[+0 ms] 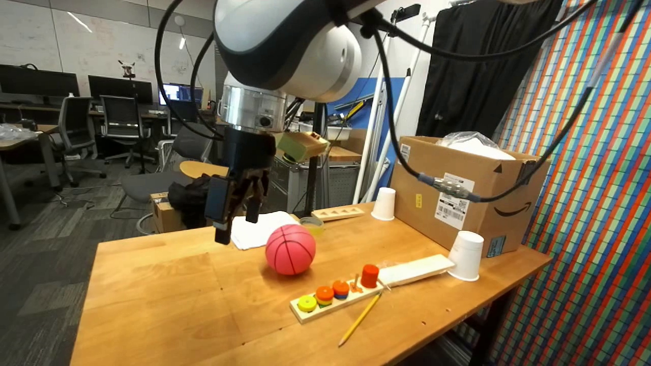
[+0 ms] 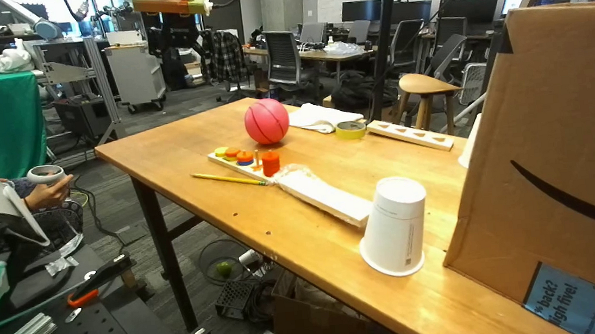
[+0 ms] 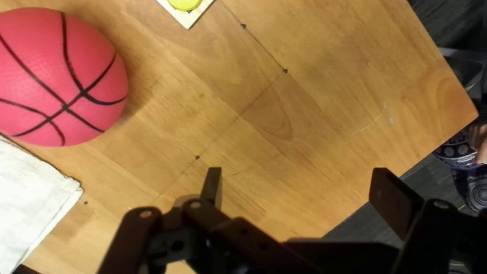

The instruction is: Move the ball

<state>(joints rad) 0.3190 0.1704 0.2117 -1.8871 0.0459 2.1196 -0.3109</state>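
The gripper [image 1: 237, 227] looks black on my screen, and I see a pinkish-red ball [image 1: 290, 249] with thin dark seam lines. The table [image 1: 157, 300] is honey-brown wood grain, the pencil [image 1: 360, 319] yellow, the cups [image 1: 465, 256] white, the backdrop [image 1: 597, 213] a grid of red, orange, blue and green.

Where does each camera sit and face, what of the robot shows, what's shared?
In an exterior view: from the pencil side, looking down across the table; arm and pincer show.
In an exterior view: by the box, looking past a cup along the table; pincer near top.
Wrist view: on the arm's end, looking down at the table; pincer fingers show.
All share the ball; both exterior views, the box too.
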